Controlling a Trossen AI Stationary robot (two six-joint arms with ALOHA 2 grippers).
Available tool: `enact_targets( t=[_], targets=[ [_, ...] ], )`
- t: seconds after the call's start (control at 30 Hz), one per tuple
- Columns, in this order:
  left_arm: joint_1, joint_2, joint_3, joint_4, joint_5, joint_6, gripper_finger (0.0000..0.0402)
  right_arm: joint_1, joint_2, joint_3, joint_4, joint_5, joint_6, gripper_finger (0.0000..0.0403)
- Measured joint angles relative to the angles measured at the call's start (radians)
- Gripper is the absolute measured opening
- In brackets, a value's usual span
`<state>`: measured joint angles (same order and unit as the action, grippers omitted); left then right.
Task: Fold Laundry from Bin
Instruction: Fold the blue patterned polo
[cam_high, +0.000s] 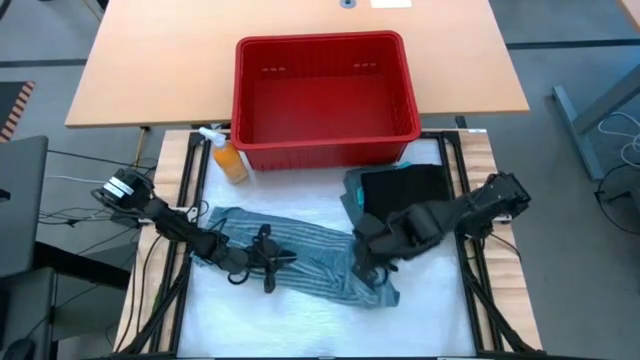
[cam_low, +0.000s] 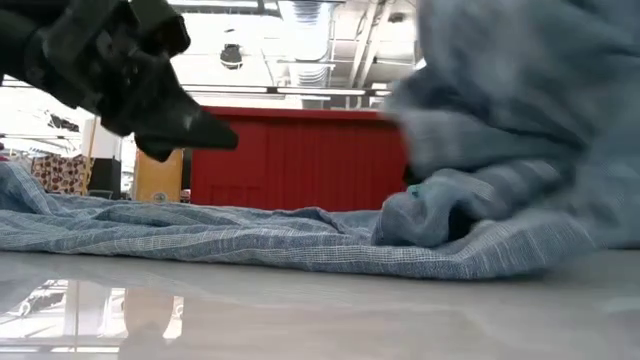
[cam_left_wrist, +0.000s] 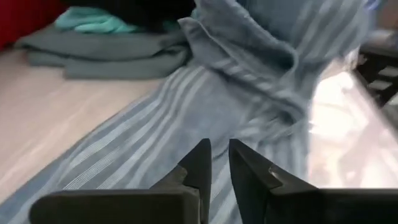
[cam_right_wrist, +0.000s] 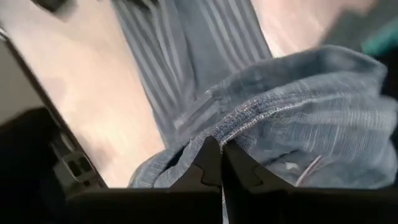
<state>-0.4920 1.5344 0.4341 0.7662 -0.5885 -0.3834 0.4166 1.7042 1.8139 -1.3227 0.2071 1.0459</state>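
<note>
White surface (cam_high: 300, 320) with wooden side rails, a wood desk behind it, open office ceiling visible past that in the low view.

Red bin (cam_high: 325, 100) sits at the far edge and looks empty. Orange spray bottle (cam_high: 228, 160) just beside its left corner.

Blue-grey striped garment (cam_high: 300, 250) is spread across the middle of the surface. Its right end is bunched and lifted. A stack of already folded laundry, black piece (cam_high: 405, 185) on top with turquoise and grey-green under it, lies near the bin's right front corner.

Right claw (cam_right_wrist: 221, 163) is pinched shut on a hemmed edge of the striped garment, holding that bunch off the surface.

Left claw (cam_left_wrist: 217, 163) hovers just above the garment's mid-left section, jaws nearly together with a narrow gap. No fabric visible between them, so I cannot tell whether it's gripping.

Step, as I read it: folding the last garment, the other pieces done and the bin emptied.

Next move probably needs the left claw to get a real pinch on the cloth, so the right can carry its edge over into a fold. Risk: the bunched end drags instead of laying flat.
</note>
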Motion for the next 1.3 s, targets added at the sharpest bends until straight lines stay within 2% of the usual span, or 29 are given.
enact_targets(
  t=[0.17, 0.27, 0.37, 0.5, 0.6, 0.7, 0.8, 0.97, 1.07, 1.17, 1.23, 1.3],
  targets=[
    [-0.006, -0.019, 0.009, -0.068, -0.029, 0.038, 0.0024, -0.088, 0.0, 0.065, 0.098, 0.0, -0.148, 0.0019],
    [-0.017, -0.124, 0.009, -0.118, -0.029, 0.09, 0.0012, -0.14, 0.004, 0.075, 0.196, -0.004, -0.245, 0.0019],
    [-0.039, -0.305, 0.01, -0.225, -0.015, 0.166, 0.0003, -0.188, 0.025, 0.075, 0.297, -0.021, -0.342, 0.0019],
    [-0.071, -0.579, 0.01, -0.418, 0.147, 0.242, 0.0001, -0.249, 0.105, 0.075, 0.471, -0.038, -0.461, 0.0018],
    [-0.104, -0.782, 0.011, -0.523, 0.239, 0.266, 0.0001, -0.297, 0.191, 0.075, 0.68, -0.106, -0.528, 0.0018],
    [-0.147, -0.952, 0.011, -0.57, 0.256, 0.273, 0.0, -0.34, 0.282, 0.075, 0.921, -0.155, -0.558, 0.0018],
    [-0.196, -1.062, 0.011, -0.603, 0.277, 0.299, 0.0, -0.378, 0.361, 0.081, 1.126, -0.194, -0.576, 0.0018],
    [-0.253, -1.125, 0.011, -0.655, 0.289, 0.345, 0.0, -0.408, 0.503, 0.192, 1.314, -0.231, -0.576, 0.0018],
    [-0.268, -1.131, 0.011, -0.662, 0.293, 0.361, 0.0, -0.41, 0.609, 0.32, 1.302, -0.238, -0.577, 0.0018],
    [-0.272, -1.13, 0.011, -0.688, 0.289, 0.347, 0.0, -0.408, 0.689, 0.451, 1.231, -0.299, -0.598, 0.0018],
    [-0.272, -1.129, 0.011, -0.709, 0.285, 0.323, 0.0, -0.405, 0.7, 0.526, 1.144, -0.309, -0.638, 0.0018],
    [-0.272, -1.132, 0.011, -0.719, 0.297, 0.312, 0.0, -0.397, 0.686, 0.543, 1.143, -0.254, -0.677, 0.0018]
  ],
)
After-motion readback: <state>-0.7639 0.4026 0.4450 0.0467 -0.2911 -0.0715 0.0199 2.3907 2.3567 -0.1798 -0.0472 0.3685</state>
